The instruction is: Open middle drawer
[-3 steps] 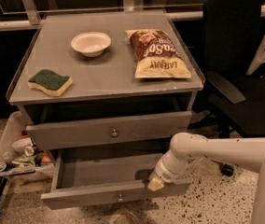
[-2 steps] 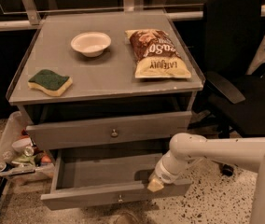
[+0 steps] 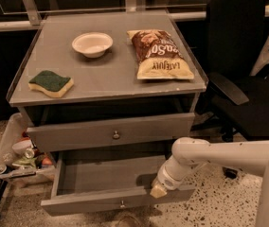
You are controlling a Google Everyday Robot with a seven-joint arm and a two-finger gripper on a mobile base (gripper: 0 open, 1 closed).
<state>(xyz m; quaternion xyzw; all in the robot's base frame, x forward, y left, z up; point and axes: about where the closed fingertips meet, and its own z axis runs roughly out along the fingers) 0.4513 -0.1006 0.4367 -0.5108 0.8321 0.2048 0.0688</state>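
The middle drawer is pulled well out below the counter, and its grey inside shows empty. Its flat front carries a small round metal knob at the centre. My gripper is at the end of the white arm coming in from the right. It sits low at the right end of the drawer's front edge, touching or just above it, well right of the knob. The drawer above has its own knob and stands only slightly out. The lowest drawer is out of view.
On the counter top lie a white bowl, a green-and-yellow sponge and a chip bag. A black office chair stands close on the right. A tray of clutter stands at the left by the floor.
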